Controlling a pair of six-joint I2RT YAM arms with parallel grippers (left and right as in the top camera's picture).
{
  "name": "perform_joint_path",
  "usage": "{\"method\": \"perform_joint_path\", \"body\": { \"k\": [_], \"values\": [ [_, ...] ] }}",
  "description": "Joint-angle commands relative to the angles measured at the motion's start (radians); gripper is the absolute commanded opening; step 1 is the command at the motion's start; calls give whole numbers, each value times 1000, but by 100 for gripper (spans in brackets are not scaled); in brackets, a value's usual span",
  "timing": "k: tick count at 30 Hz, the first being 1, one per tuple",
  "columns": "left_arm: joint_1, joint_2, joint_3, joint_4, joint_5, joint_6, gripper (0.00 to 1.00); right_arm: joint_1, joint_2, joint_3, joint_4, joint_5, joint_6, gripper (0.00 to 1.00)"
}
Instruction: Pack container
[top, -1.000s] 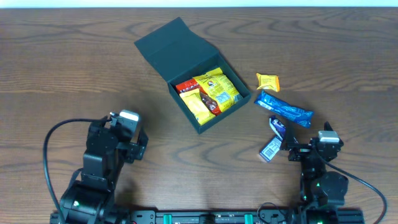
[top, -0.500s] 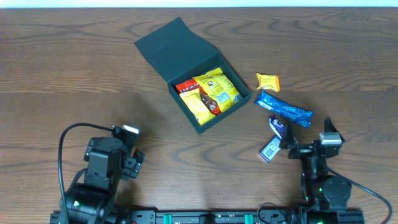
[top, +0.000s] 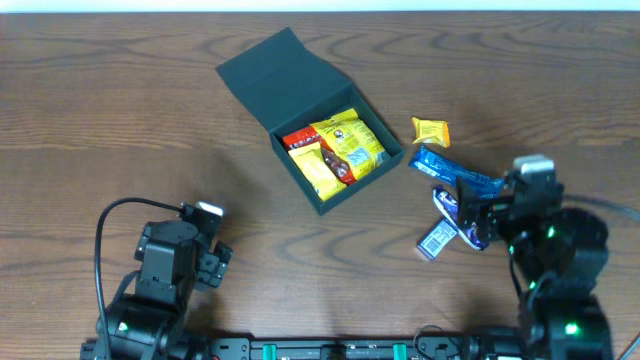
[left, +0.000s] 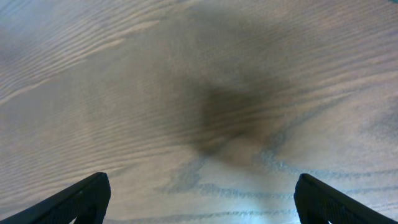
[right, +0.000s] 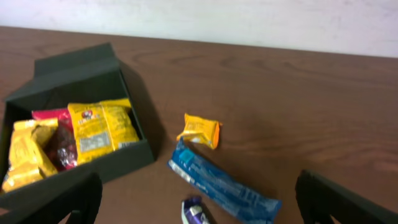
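The container (top: 362, 186) is a dark square box at mid-table, its flap lid (top: 272, 74) lying open to the far left. Yellow and red snack packets (top: 335, 150) fill it. To its right lie a small orange packet (top: 431, 131), a blue bar (top: 455, 172), a purple packet (top: 445, 200) and a small white-and-blue packet (top: 436, 240). My right gripper (top: 476, 215) hovers open just right of the purple packet. In the right wrist view the right gripper (right: 199, 190) frames the blue bar (right: 224, 186) and the purple packet (right: 194, 213), with the container (right: 93, 177) at left. My left gripper (left: 202, 193) is open over bare wood.
The left arm (top: 170, 265) sits low at the table's front left, with its cable looping to the left. The table's far edge meets a pale wall (right: 249, 22). Wood table (top: 120, 130) stretches left of the container.
The right arm has risen and moved forward over the blue bar and purple packet. The left arm drew back toward the front edge a second ago and has since held still.
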Motion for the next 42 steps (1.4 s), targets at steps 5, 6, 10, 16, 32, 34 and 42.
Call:
{"method": "perform_joint_path", "body": {
  "k": [5, 6, 10, 16, 32, 34, 42],
  "values": [
    [7, -2, 0, -2, -14, 13, 95, 57, 275, 399, -314, -29, -33, 100],
    [7, -2, 0, -2, -14, 13, 95, 79, 305, 436, -342, -40, -34, 99],
    [7, -2, 0, -2, -14, 13, 95, 210, 479, 579, -476, -57, -18, 99],
    [7, -2, 0, -2, -14, 13, 95, 436, 761, 729, -570, -123, -64, 84],
    [7, -2, 0, -2, -14, 13, 95, 640, 1301, 1269, -500, 303, 31, 1],
    [7, -2, 0, -2, -14, 13, 95, 644, 1358, 1318, -520, 304, -21, 1],
    [7, -2, 0, -2, -14, 13, 95, 669, 1482, 1336, -577, 229, -203, 1]
  ]
}}
